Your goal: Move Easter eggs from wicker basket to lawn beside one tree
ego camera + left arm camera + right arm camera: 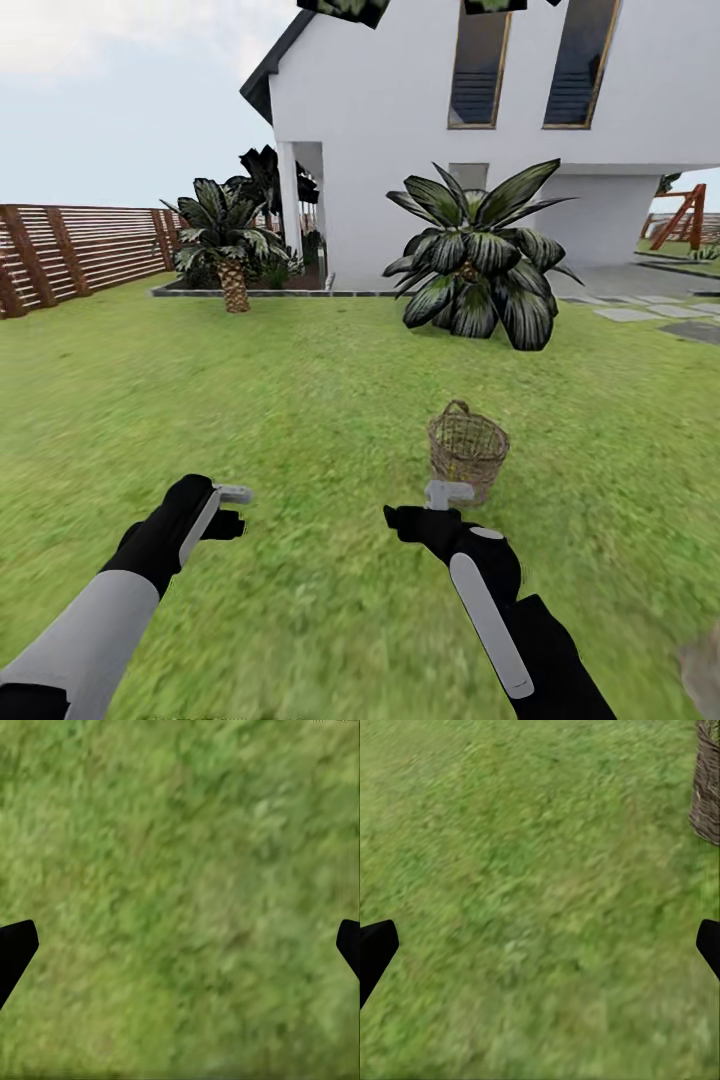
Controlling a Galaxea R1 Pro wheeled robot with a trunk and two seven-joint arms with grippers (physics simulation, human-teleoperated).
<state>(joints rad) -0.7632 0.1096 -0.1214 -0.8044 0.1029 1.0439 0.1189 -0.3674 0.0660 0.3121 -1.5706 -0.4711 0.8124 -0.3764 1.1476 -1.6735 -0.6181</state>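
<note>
No text, label, brand, number or sign can be read in any of the views. Nothing legible is found on the wicker basket (467, 447) just ahead of the right tool (440, 500), and nothing is written on the white house (500, 150) or the wooden fence (80, 250) far beyond the tools.

Light: flat, bright daylight, no cast shadows on my lawn (300, 400). Wrist views: grass smeared, soft. Head view: edges blurred, sky (120, 90) pale, hazy.
</note>
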